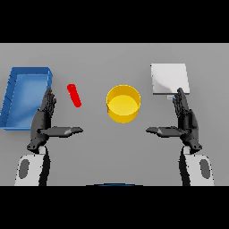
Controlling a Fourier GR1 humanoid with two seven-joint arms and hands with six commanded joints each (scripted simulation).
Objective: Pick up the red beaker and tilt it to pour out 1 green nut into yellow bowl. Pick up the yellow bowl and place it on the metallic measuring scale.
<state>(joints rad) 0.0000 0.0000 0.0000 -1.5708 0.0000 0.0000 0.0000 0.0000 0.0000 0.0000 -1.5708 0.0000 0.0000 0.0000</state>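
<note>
The red beaker (74,95) stands upright as a slim red cylinder on the table, left of centre. A yellow bowl (123,103) stands in the middle, its inside showing no nut that I can make out. The metallic measuring scale (169,78) is a pale square plate at the back right. My left hand (44,120) is open, fingers straight and thumb pointing inward, just left of and below the beaker, not touching it. My right hand (185,120) is open too, mirrored, in front of the scale and right of the bowl.
A blue tray (14,105) sits at the far left, right beside my left hand. Grey table surface (114,152) stretches between both hands in front of the bowl.
</note>
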